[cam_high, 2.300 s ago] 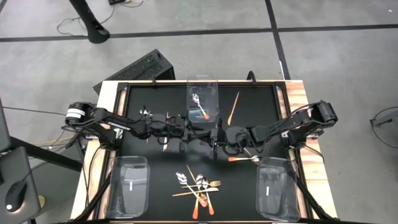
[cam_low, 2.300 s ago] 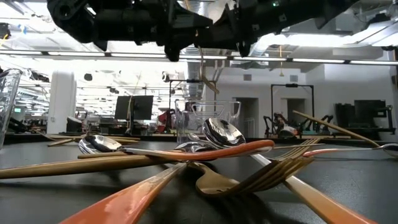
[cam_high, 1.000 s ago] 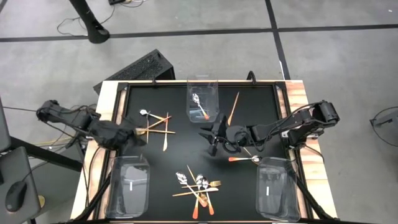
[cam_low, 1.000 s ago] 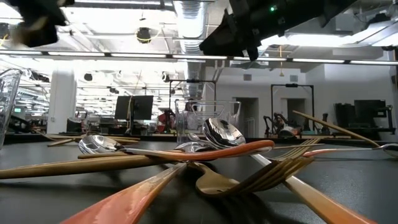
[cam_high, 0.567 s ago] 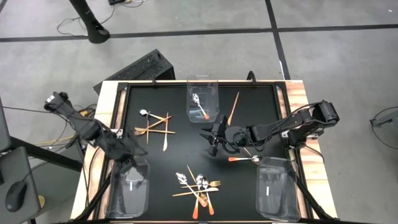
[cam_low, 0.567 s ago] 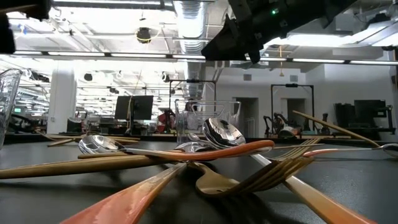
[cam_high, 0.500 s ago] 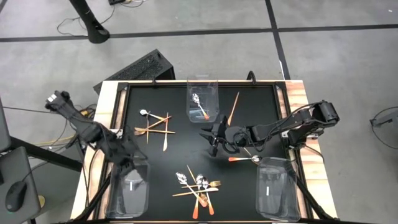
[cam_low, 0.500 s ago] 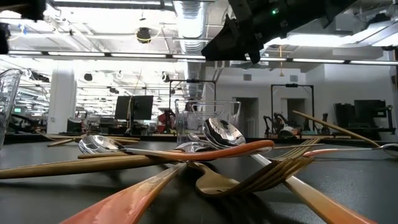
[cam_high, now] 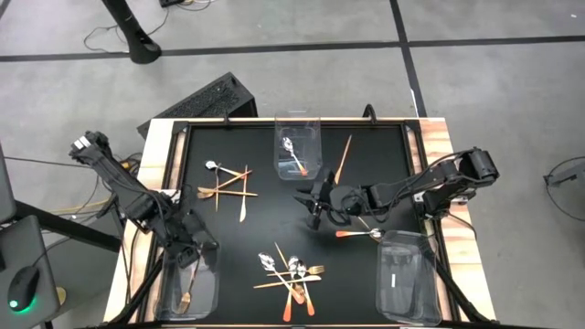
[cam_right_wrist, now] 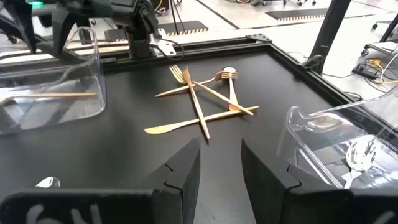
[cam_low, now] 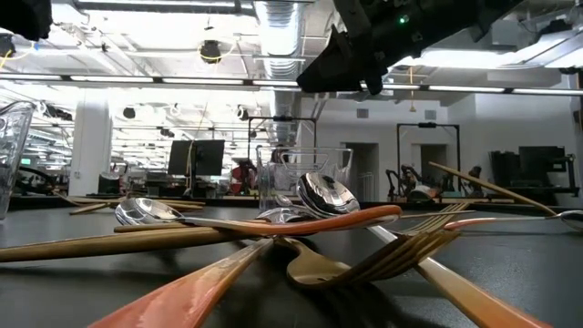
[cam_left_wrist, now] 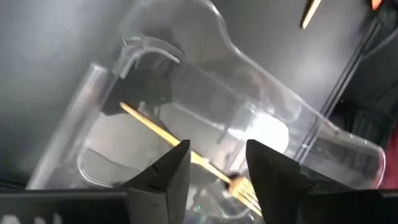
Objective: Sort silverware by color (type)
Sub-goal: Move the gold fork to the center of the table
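Note:
My left gripper [cam_high: 190, 259] [cam_left_wrist: 217, 149] hangs open, pointing steeply down, over the clear near-left bin [cam_high: 172, 279]. A gold fork [cam_high: 187, 292] [cam_left_wrist: 163, 135] lies on that bin's floor, below and clear of the fingers. My right gripper [cam_high: 312, 205] [cam_right_wrist: 219, 149] stands open above the table's middle, with nothing between its fingers. Loose silverware lies in a crossed pile at the far left [cam_high: 228, 183] [cam_right_wrist: 199, 102] and in another near the front edge [cam_high: 292, 274] [cam_low: 301, 232]. An orange-handled spoon [cam_high: 358, 234] lies on the table, close to my right gripper.
A clear bin [cam_high: 299, 146] at the far middle holds a spoon with an orange handle. Another clear bin [cam_high: 409, 274] stands at the near right. A gold stick [cam_high: 343, 157] lies beside the far bin. A raised black rim [cam_high: 178, 155] frames the table.
My left gripper has swung from beside the far-left pile toward the table's near edge, sunk over the near-left bin and tipped to point more steeply down. A gold fork now lies in that bin, where none showed half a second ago. My right arm has kept still.

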Controlling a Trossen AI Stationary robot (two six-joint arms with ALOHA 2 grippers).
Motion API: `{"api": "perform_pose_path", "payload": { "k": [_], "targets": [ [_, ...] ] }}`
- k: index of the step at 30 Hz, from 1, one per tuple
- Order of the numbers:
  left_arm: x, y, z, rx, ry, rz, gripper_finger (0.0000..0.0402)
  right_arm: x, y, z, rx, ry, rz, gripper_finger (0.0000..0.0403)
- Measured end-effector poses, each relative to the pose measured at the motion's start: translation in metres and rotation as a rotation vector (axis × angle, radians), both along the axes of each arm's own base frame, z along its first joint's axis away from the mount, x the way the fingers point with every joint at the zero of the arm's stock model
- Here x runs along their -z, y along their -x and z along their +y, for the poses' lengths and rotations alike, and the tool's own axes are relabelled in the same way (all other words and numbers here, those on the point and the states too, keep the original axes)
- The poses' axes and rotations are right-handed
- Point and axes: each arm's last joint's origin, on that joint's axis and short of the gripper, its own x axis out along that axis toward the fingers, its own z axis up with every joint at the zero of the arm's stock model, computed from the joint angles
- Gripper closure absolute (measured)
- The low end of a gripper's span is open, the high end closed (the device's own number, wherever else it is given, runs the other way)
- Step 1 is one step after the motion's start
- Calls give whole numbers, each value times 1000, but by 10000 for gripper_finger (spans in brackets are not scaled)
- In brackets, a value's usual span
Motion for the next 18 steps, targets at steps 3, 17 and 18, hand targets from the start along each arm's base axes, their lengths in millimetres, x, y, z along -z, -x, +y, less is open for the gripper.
{"api": "perform_pose_path", "payload": {
  "k": [3,17,18],
  "targets": [
    [-3,0,4,-35,-27,-50,247,6,3,4,-13,5,62,264],
    [-18,-18,26,0,-532,-483,247,26,29,25,9,-247,319,265],
    [-19,-21,26,20,-549,-501,247,26,31,26,1,-280,334,265]
  ]
}}
